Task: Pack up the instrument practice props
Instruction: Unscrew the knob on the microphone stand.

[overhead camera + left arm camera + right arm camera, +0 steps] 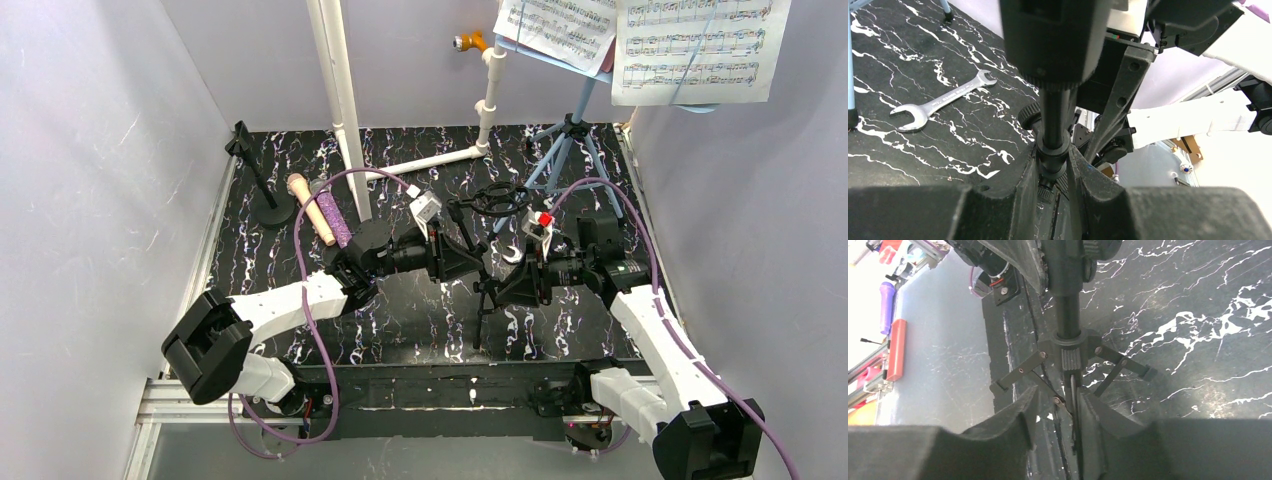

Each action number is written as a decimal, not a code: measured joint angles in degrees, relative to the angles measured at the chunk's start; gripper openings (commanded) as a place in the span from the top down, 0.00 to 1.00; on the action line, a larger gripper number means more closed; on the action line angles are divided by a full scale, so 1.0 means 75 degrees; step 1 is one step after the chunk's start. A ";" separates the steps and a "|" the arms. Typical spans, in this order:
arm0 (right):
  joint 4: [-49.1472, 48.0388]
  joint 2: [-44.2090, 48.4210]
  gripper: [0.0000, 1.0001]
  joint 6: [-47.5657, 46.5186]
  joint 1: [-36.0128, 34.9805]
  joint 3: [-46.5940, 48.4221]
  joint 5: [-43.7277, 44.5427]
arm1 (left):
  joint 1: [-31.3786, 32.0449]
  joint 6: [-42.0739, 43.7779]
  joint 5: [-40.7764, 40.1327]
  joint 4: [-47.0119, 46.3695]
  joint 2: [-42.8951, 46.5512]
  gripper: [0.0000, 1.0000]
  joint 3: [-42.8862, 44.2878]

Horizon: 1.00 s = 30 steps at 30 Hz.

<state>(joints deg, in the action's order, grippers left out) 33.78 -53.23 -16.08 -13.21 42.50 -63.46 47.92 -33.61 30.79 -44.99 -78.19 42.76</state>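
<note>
Left gripper clenched on black mic tripod shaft; right gripper straddles lower legs, grip unclear.

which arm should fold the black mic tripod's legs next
Right, likely: the right gripper sits open around the lower stem of the black mic tripod beside its spread legs, while the left gripper is clamped on the shaft, steadying it.

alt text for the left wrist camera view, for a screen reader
The left gripper clamps the black mic tripod by its shaft, seen close up from above the fingers. To the left, a silver wrench lies flat on the black marbled table, apart from the tripod; a white arm link crosses the background at right.
</note>
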 measured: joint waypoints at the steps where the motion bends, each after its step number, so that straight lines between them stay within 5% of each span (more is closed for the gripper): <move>1: 0.0023 0.0000 0.71 -0.0064 0.0000 0.0035 0.0026 | -0.0017 -0.0003 -0.0003 0.0050 0.0000 1.00 0.0006; 6: 0.0114 -0.0003 0.99 -0.0254 0.0000 0.0064 0.0184 | -0.0020 -0.0140 0.0017 0.0108 0.0000 1.00 0.0050; 10: 0.0178 -0.0015 0.99 -0.0391 0.0000 0.0128 0.0169 | -0.0020 -0.0274 -0.0003 0.0137 0.0000 1.00 0.0090; 16: 0.0478 -0.0108 0.99 -0.0469 0.0003 0.0519 0.0318 | 0.0041 -0.0822 -0.0425 0.0052 0.0000 0.62 0.0122; 20: 0.0437 -0.0181 0.99 -0.0321 -0.0003 0.0694 0.0329 | 0.0376 -0.1011 -0.1250 -0.0122 0.0000 0.47 0.0117; 30: 0.0271 -0.0187 0.99 -0.0023 -0.0006 0.0708 0.0335 | 0.1256 -0.0979 -0.3179 -0.0545 0.0000 0.52 -0.0408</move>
<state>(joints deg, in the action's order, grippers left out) 35.81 -54.63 -16.25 -13.26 47.81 -60.95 57.34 -40.95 6.94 -49.08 -78.19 39.70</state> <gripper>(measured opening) 0.075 0.512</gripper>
